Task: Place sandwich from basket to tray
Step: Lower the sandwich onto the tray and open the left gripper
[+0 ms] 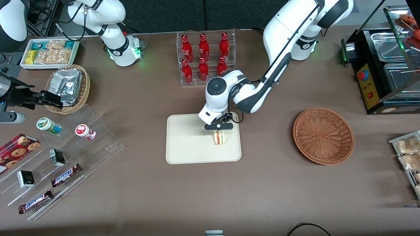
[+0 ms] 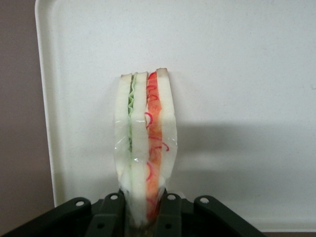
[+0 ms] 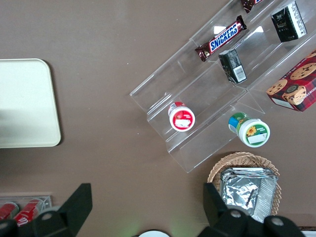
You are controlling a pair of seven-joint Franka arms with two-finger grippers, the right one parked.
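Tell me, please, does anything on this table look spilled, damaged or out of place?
Nothing stands out. The gripper is shut on the sandwich, holding it upright over the tray. The basket sits upright toward the working arm's end of the table.

Left arm stretched forward, claw (image 1: 219, 128) pointing down, fingers clamped.

The gripper (image 1: 219, 128) hangs over the tray (image 1: 187, 144), fingers (image 2: 109, 217) closed on the sandwich (image 1: 219, 137). The basket (image 1: 323, 135) sits well apart, toward the working arm's end of the table (image 1: 262, 190).
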